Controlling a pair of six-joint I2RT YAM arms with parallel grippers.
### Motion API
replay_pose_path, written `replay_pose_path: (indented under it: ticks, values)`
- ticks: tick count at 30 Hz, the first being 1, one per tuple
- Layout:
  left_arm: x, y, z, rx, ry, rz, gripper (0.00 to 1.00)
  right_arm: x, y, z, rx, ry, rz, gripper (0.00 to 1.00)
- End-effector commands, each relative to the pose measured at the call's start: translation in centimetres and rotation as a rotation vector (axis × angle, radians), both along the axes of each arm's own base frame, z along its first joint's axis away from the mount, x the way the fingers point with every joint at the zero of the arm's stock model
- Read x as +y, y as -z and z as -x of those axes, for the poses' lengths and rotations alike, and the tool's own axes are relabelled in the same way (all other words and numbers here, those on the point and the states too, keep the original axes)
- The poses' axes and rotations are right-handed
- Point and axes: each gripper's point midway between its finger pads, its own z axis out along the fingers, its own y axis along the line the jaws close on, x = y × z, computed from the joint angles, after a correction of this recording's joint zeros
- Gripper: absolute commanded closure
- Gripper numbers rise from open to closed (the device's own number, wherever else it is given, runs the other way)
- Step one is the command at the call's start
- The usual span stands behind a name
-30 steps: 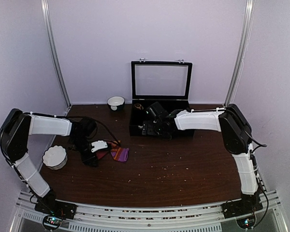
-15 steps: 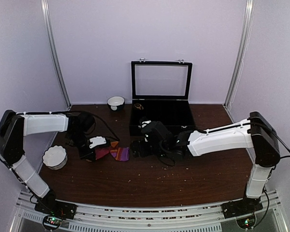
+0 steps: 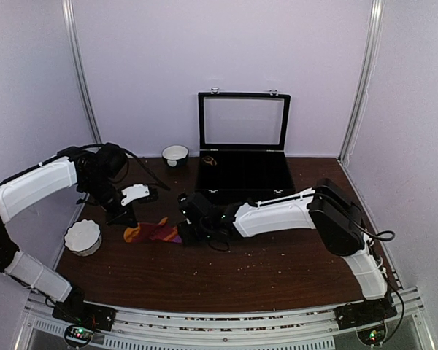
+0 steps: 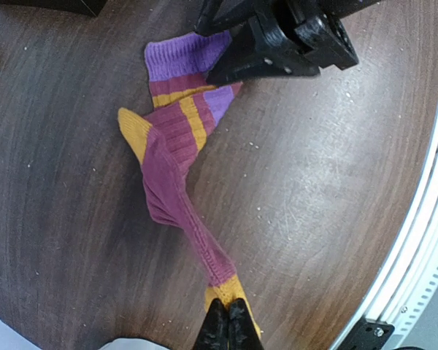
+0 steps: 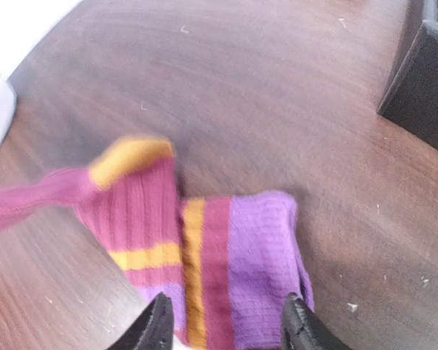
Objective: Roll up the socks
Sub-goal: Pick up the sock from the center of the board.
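Relocation of the right gripper [image 5: 228, 328] from the black case [image 3: 242, 175] to the striped sock [image 4: 175, 168] in front of it is noted: jaws parted astride the cuff, toe clamped by the left gripper [image 4: 227, 326], rolling judged imminent.

Magenta-red is running down the ribbed sock [image 4: 177, 168], with orange-yellow flashing at the toe and heel. Its purple cuff is carrying orange and magenta stripes. The table [image 4: 336, 189] is showing dark brown wood grain flecked with pale specks. Both the left gripper [image 4: 228, 328] and the right gripper [image 5: 230, 324] are showing black fingers. The arms are wearing white shells over black joints. The case [image 3: 242, 175] is reading black, and both bowls [image 3: 82, 237] are gleaming white.
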Motion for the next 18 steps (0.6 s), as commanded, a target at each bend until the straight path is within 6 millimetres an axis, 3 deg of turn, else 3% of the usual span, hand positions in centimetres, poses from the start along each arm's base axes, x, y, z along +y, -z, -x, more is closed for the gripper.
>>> replay_pose_path:
  ticks: [1,8,10,18]
  values:
    - [-0.1,-1.7,0.6,-0.001,0.015,0.026,1.0,-1.8,2.2,0.6,0.049,0.038,0.046,0.63]
    - [-0.8,-3.7,0.7,0.013,0.02,0.067,1.0,-3.7,3.9,1.4,0.108,0.067,0.017,0.84]
    - [-1.2,-5.0,0.7,0.004,0.026,0.093,1.0,-4.3,3.4,1.6,0.112,0.077,-0.002,0.85]
    - [-4.1,-14.5,0.8,-0.064,0.112,0.271,1.0,-8.3,0.6,3.8,0.093,0.121,-0.096,0.8]
